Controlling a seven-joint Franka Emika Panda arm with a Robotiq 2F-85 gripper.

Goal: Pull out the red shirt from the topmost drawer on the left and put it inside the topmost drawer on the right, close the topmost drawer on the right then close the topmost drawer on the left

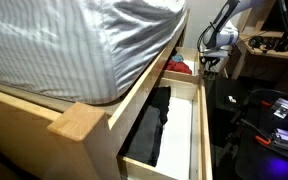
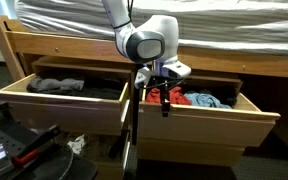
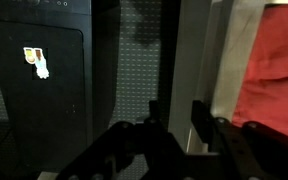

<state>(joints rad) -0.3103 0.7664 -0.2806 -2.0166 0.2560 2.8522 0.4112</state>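
The red shirt (image 2: 180,97) lies bunched in the open drawer (image 2: 219,124) on the right of an exterior view, next to a blue cloth (image 2: 210,100). It also shows in the far drawer (image 1: 179,68) and at the right edge of the wrist view (image 3: 279,60). My gripper (image 2: 164,100) hangs at that drawer's left front corner, beside the shirt and not touching it. In the wrist view my gripper (image 3: 176,118) has its jaws partly apart over the drawer's pale front panel. I cannot tell whether the fingers (image 3: 152,115) touch the wood.
The other top drawer (image 2: 54,108) stands open with dark garments (image 2: 62,86) inside; a long black garment (image 1: 149,125) covers one side of the near drawer. A black computer case (image 3: 44,80) stands beside the drawer. The striped mattress (image 1: 74,40) overhangs above. Cluttered gear (image 2: 24,145) lies on a black table top.
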